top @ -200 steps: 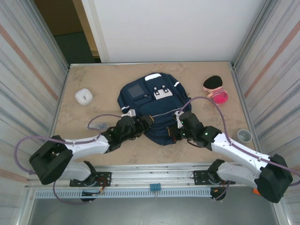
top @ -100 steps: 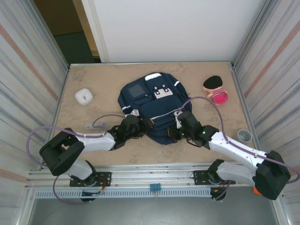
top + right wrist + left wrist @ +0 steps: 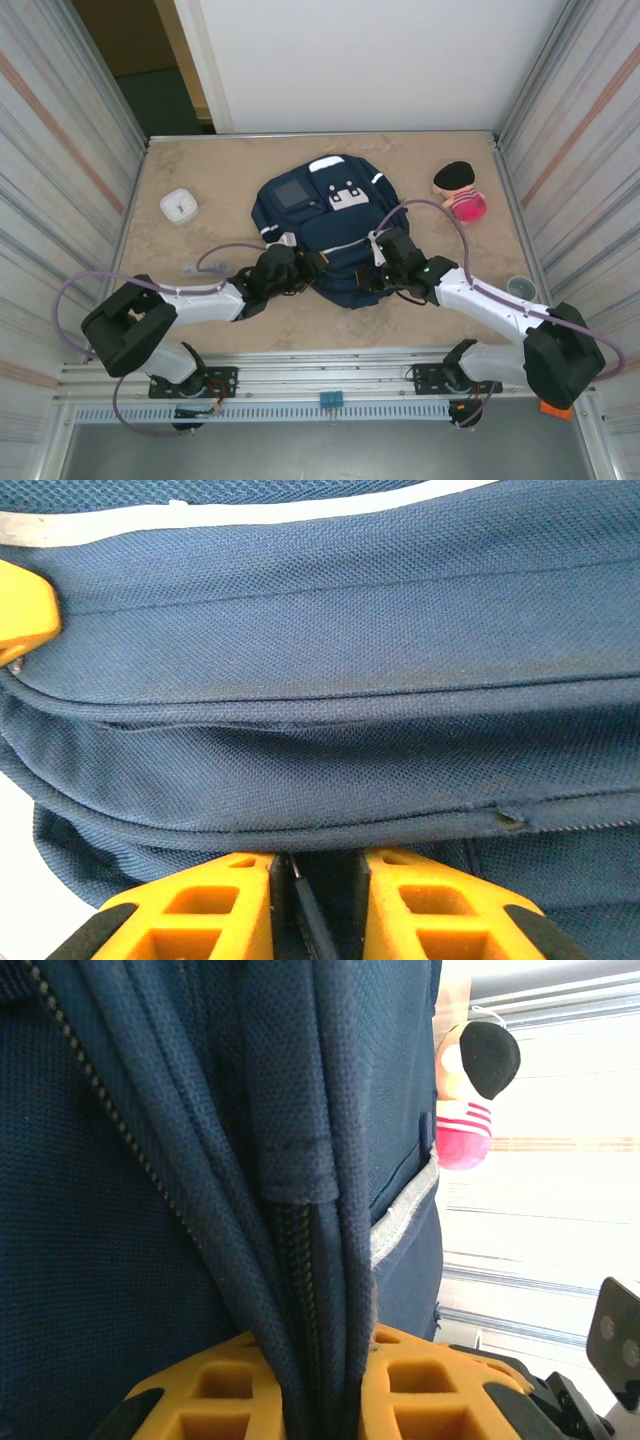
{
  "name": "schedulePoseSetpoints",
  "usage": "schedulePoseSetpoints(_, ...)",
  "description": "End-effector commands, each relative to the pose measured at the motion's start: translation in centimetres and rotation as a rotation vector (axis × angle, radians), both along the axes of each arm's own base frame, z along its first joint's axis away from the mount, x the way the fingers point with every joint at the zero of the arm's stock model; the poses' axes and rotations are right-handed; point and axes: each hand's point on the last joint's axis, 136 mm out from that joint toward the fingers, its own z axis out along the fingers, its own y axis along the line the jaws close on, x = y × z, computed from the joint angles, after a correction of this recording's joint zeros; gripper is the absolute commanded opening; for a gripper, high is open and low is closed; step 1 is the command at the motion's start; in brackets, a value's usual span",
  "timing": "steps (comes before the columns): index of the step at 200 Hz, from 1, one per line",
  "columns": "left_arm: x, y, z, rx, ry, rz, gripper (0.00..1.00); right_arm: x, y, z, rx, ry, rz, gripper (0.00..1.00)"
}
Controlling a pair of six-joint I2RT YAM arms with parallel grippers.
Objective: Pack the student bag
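You see the large navy-blue fabric backpack [image 3: 322, 215] at 1 o'clock from your left gripper [image 3: 320, 1348], which is clamped on its seam. It is at 11 o'clock from your right gripper [image 3: 315, 868], whose fingers are slightly apart.

Student bag [image 3: 325, 225]: large navy-blue fabric backpack, lying flat with front face up, centre of top view, a little above mid-frame. Grey square patch at upper left of front, white patch just right of it, thin white stripes at both side edges and across lower front. Rounded outline, lower edge bulging toward bottom of frame. Left wrist view: woven navy cloth gathered into a vertical fold mid-frame, zipper teeth meshed along it. Right wrist view: horizontal seams and piping, white stripe along top edge.
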Motion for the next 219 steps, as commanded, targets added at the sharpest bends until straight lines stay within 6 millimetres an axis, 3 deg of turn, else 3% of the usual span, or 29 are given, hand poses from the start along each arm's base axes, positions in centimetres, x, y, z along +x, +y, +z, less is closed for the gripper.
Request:
schedulePoseSetpoints(1, 0.0, -1.0, 3.5, -0.066, -0.074, -0.041, 0.13, 0.6, 1.1, 1.2, 0.025, -0.023, 0.046, 0.26)
schedulePoseSetpoints(14, -0.1, -0.9, 3.5, -0.065, -0.075, -0.040, 0.13, 0.6, 1.1, 1.1, 0.022, -0.019, 0.050, 0.24)
schedulePoseSetpoints(44, -0.2, -0.2, 3.0, -0.043, -0.064, -0.026, 0.12, 0.5, 1.0, 1.3, 0.022, -0.008, 0.060, 0.00)
schedulePoseSetpoints(114, -0.6, 5.6, 1.5, 0.075, -0.046, 0.051, 0.11, 1.0, -3.8, 2.1, 0.009, -0.014, -0.073, 0.00)
schedulePoseSetpoints(155, -0.7, 10.4, 0.5, 0.142, -0.022, 0.098, 0.15, -0.1, -1.2, 3.1, 0.150, -0.019, 0.005, 0.00)
schedulePoseSetpoints(167, -0.7, 11.7, 0.8, 0.166, -0.033, 0.112, 0.20, -0.4, -0.6, 3.3, 0.159, -0.026, 0.023, 0.00)
schedulePoseSetpoints(196, -0.8, 13.2, 4.3, 0.287, -0.189, 0.066, 0.61, -1.0, 0.9, 4.0, 0.214, -0.024, 0.077, 0.00)
schedulePoseSetpoints(219, -1.0, 13.9, 7.7, 0.470, -0.381, -0.030, 0.73, -1.3, 1.7, 4.2, 0.246, -0.006, 0.110, 0.00)
